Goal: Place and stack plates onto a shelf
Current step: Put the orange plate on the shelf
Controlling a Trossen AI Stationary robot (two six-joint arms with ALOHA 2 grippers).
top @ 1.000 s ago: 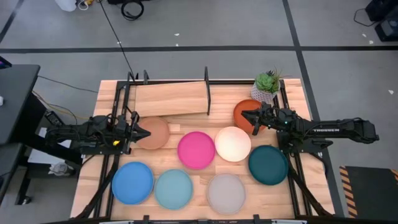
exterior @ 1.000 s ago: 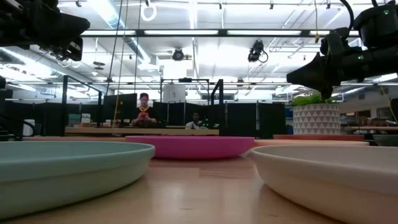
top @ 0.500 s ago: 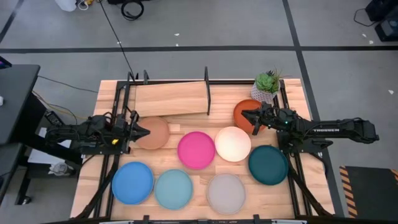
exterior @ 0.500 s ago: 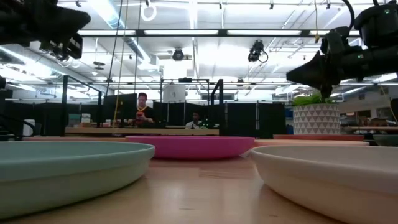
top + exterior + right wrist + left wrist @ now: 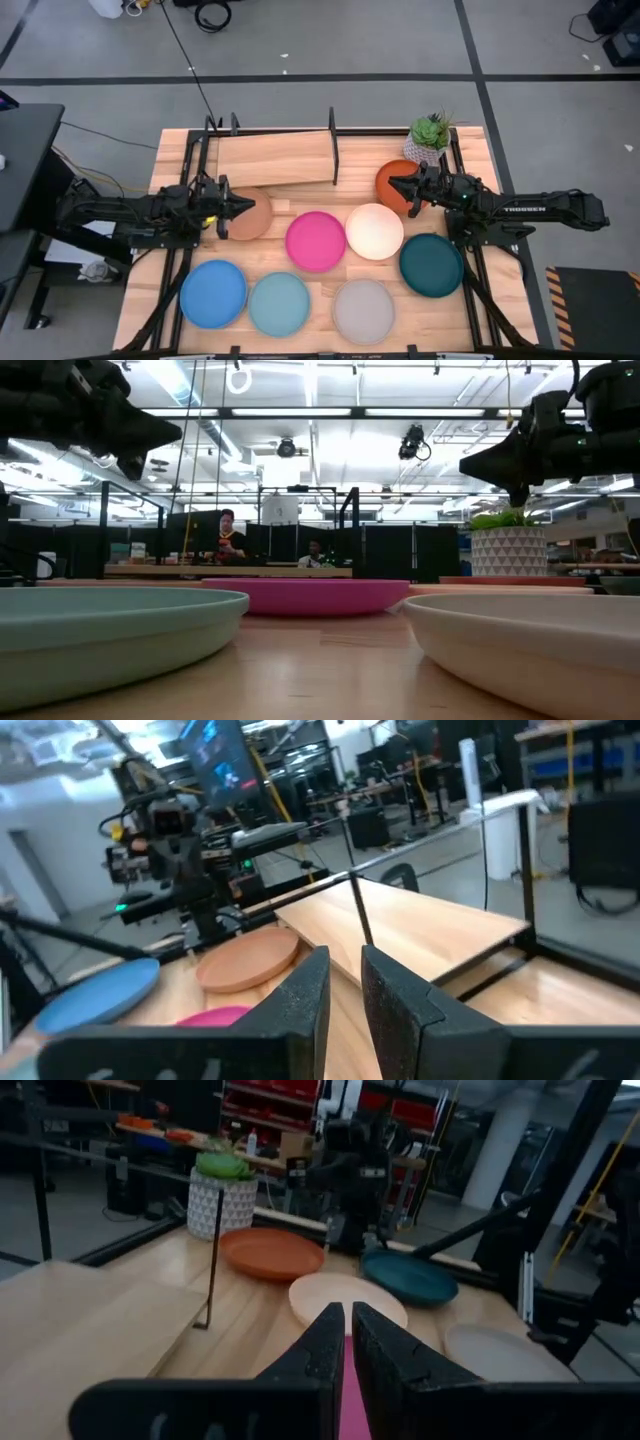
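Seen from above: left gripper [image 5: 236, 205] poised over the near edge of the tan plate [image 5: 250, 214], fingers drawn almost together with only a thin slit between, nothing held. Opposite, right gripper [image 5: 393, 184] hovering over the orange plate [image 5: 392, 178], fingers likewise nearly closed and empty-handed.

Spread across the slatted tabletop [image 5: 310, 290]: magenta plate [image 5: 316, 241] at centre, cream plate [image 5: 375, 231] just beside it and touching or nearly touching its rim, dark teal plate [image 5: 431, 264] toward the right arm's side. Along the front edge, in a row: blue plate [image 5: 213, 293], pale blue plate [image 5: 280, 304], grey plate [image 5: 363, 311].

At the back, the shelf [image 5: 275, 158], a bare wooden board within black rods, one upright divider [image 5: 332, 147] at its right end; tan plate just in front of its left part, orange plate well to its right. Small white pot with green plant [image 5: 430, 139] at the far right corner, just behind the orange plate.

At table height: both arms hanging well clear of the plates, left gripper [image 5: 165, 432] and right gripper [image 5: 472, 463] pointing toward each other above the magenta plate [image 5: 305, 596]. Beyond the table, a person [image 5: 228, 540] at a far bench.
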